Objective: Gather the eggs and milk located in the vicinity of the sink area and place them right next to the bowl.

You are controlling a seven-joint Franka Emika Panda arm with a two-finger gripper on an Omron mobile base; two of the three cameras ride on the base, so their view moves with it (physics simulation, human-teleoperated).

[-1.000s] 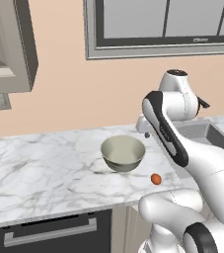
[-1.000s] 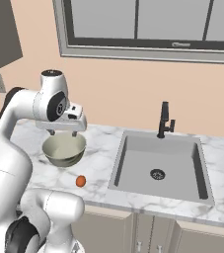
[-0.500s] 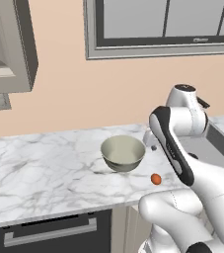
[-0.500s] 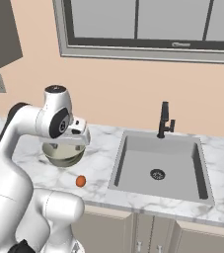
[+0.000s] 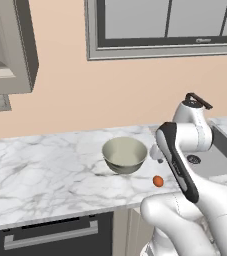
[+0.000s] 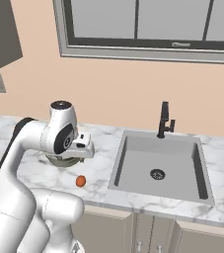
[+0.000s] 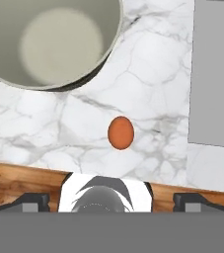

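An orange-brown egg (image 7: pixel 121 132) lies on the marble counter in front of the bowl, also seen from the base as the egg (image 5: pixel 157 181) and the egg (image 6: pixel 80 181). The grey-beige bowl (image 5: pixel 125 154) with its cream inside (image 7: pixel 49 42) stands just behind and left of it. My gripper (image 7: pixel 112 200) hangs above the counter over the egg, open, its fingertips (image 7: pixel 32 200) wide apart with nothing between them. From the right base view the hand (image 6: pixel 80 146) hovers in front of the bowl (image 6: pixel 59 160). The milk is out of view.
The grey sink basin (image 6: pixel 158 163) with a round drain and a black faucet (image 6: pixel 165 121) lies to the right of the egg; its edge (image 7: pixel 217 74) shows in the hand view. The counter's front edge (image 5: pixel 85 207) runs close below the egg. A window sits above.
The arm has swung down and to the right, carrying the hand from over the bowl to above the egg. The jaws stay wide open. Egg and bowl have not moved.
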